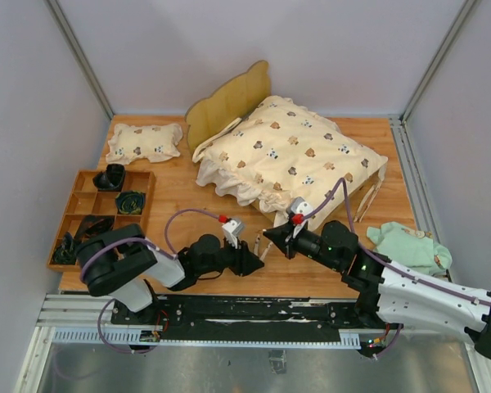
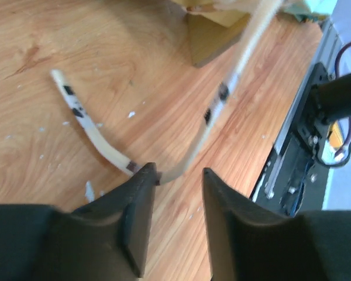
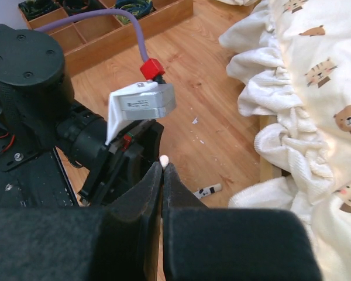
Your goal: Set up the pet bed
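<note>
Bed (image 1: 229,102): placed at the back middle of the table, its wavy headboard upright on the left; the frame is mostly covered by the quilt (image 1: 290,155), so only the headboard and a strip of rail are seen.
Ties: 2 thin cream cords with dark marks hang from the quilt's near edge. 1 tie (image 2: 99,140) lies curved on the wood in front of the left fingers; its far end runs up toward the bedding.
Left gripper (image 2: 175,175): jaws narrowly parted, nothing clamped — the tie passes just at the tip of 1 finger, and contact cannot be told for certain.
Right gripper (image 3: 162,170): jaws pressed together; a small pale tip, probably a tie end, shows right at their tips. Whether it is truly pinched cannot be told.
Purpose: the 2 grippers are held tip to tip near the quilt's front corner, likely so the ties can be worked together.
Pillow (image 1: 144,141): laid flat at the back left, apart from the bed.
Tray (image 1: 74,209): set at the left edge, dark items in its compartments.
Cloth (image 1: 409,246): a pale green piece left at the right edge.
Table (image 1: 180,196): warm wood grain with small white flecks, enclosed by pale grey walls.
</note>
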Controlling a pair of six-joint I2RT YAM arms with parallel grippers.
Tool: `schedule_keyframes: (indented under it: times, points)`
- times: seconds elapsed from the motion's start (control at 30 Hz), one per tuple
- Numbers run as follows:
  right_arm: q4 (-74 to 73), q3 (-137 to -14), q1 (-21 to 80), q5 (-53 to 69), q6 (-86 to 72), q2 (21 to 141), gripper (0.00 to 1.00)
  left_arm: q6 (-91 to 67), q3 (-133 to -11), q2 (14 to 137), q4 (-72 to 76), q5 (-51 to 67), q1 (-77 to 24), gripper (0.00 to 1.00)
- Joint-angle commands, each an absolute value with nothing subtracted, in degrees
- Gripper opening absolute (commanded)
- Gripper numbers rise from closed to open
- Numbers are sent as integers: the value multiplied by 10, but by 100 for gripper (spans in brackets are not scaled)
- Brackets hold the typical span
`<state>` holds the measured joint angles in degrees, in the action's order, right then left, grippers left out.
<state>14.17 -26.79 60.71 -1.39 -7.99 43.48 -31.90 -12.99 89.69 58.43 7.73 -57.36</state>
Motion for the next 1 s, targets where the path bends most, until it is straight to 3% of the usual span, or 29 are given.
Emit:
schedule_keyframes:
  times: [0.0, 0.2, 0.47, 0.73, 0.97]
  points:
    - [195, -269, 613, 3, -120, 454, 0, -344, -80, 820, 670, 45, -580, 51]
    - [176, -278, 613, -31, -146, 454, 0, -213, -80, 685, 642, 37, -583, 61]
    - [170, -289, 613, -41, -154, 454, 0, -88, -131, 681, 635, 52, -583, 62]
    - [178, -293, 613, -32, -162, 460, 0, -70, -170, 763, 677, 65, -583, 58]
    - [174, -287, 613, -36, -158, 460, 0, -96, -173, 798, 756, 28, -583, 47]
